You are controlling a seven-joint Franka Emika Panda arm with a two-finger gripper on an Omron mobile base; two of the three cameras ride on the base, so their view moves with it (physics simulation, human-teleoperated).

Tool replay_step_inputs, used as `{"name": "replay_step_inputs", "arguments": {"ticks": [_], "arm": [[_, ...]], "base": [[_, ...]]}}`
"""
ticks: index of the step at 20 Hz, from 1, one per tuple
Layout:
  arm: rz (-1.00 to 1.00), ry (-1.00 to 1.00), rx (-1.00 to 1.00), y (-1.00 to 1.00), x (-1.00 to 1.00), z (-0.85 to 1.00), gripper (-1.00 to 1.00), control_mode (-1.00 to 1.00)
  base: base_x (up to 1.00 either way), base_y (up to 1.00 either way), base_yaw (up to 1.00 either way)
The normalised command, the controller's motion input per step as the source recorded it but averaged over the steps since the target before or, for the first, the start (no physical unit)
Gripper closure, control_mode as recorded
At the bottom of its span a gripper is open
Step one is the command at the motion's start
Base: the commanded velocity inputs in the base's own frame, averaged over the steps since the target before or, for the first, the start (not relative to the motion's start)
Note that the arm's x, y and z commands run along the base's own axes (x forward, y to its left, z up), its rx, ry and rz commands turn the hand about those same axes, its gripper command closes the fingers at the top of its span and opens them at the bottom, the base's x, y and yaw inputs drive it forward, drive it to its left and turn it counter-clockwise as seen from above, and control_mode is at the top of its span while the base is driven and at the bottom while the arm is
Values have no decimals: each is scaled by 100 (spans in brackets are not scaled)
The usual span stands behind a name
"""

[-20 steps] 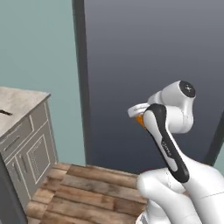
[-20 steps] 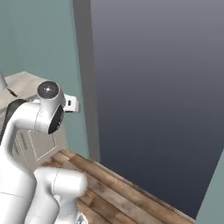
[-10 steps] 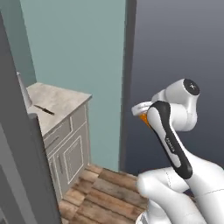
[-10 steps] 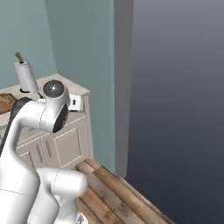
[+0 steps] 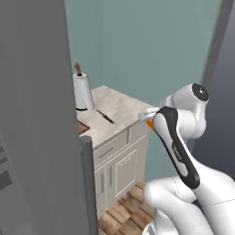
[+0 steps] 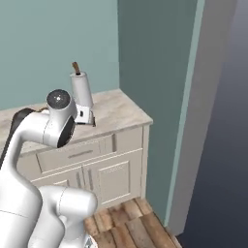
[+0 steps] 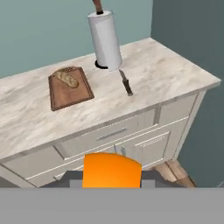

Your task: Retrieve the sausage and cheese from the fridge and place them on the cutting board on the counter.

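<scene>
Above the floor in front of the counter (image 7: 175,83), folded back on itself with elbow raised, gripper (image 7: 112,177) clamped on the cheese (image 7: 112,170). Near the counter's back edge, cutting board (image 7: 70,87), left of the paper towel roll (image 7: 105,39).

Counter (image 7: 166,74): pale marbled worktop over cream cabinet fronts with a drawer and doors, ending beside a teal wall. A brown cutting board (image 7: 70,89) lies flat on it toward the left in the hand view, bearing a small pale, bread-like piece (image 7: 67,78) (identity unclear). An upright white paper-towel roll (image 7: 105,39) on a dark base stands near the back wall. A knife (image 7: 126,83) lies just in front of the roll, apart from the board.
</scene>
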Motion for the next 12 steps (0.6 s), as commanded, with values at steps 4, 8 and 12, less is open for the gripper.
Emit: {"name": "replay_step_inputs", "arguments": {"ticks": [4,8,12], "arm": [[0,0,0,0,0,0,100,100],[0,0,0,0,0,0,100,100],[0,0,0,0,0,0,100,100]], "base": [[4,-31,55],[-3,-10,66],[24,-34,62]]}}
